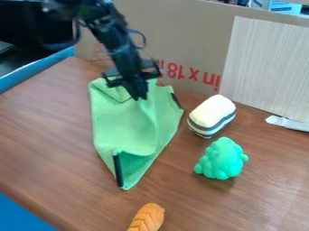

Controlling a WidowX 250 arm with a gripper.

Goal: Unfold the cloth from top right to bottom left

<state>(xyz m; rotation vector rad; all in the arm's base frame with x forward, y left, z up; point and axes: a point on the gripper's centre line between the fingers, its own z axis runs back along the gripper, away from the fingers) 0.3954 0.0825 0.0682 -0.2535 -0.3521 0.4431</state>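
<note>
The black claw hangs down over the upper part of a light green cloth, its tip touching or just above the fabric. Whether it is pinching the cloth, I cannot tell.

The cloth lies directly under the claw and reaches well below it in the view. Its long axis runs from the claw toward the near side of the table, leaning slightly left. The broad end is up by the claw; the other end narrows to a point that aims down the view. A flap is folded over just left of the claw, and the lower part is turned over on itself, leaving a shadowed hollow.

The cloth looks soft and matte, with gentle creases. A narrow dark strip runs along its edge far below the claw, and a short dark patch marks the edge to the claw's right.

Right of the claw sits a rounded, white object with grey stripes. Below that, a lumpy green toy has a smooth, knobbly surface. Well below the claw is an orange object with a braided surface. The table has brown wood grain; behind the claw stands brown cardboard with red lettering.
</note>
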